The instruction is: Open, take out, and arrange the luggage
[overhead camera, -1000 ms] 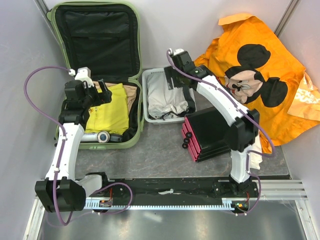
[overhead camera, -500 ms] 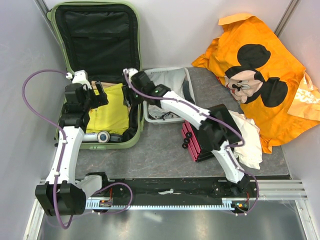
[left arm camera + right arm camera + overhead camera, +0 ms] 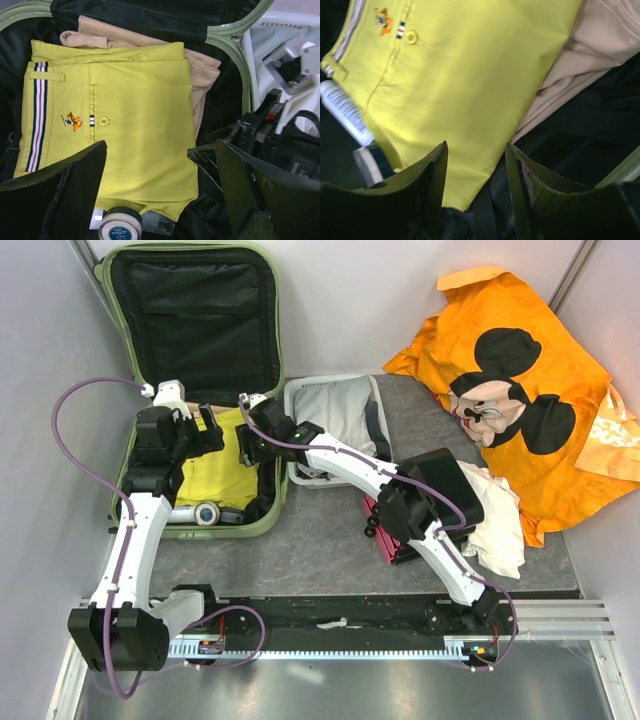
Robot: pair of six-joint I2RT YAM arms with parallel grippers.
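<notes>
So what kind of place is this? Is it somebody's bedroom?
Probably not a bedroom. It looks like a robot practice booth: plain grey walls close around a grey table, two robot arms bolted to a rail at its edge, and open luggage with clothes to unpack.

luggage (image 3: 190, 320): left rim behind left arm (image 3: 130, 540) | beige garment (image 3: 202, 75): mostly under yellow shirt (image 3: 135, 125)
</notes>
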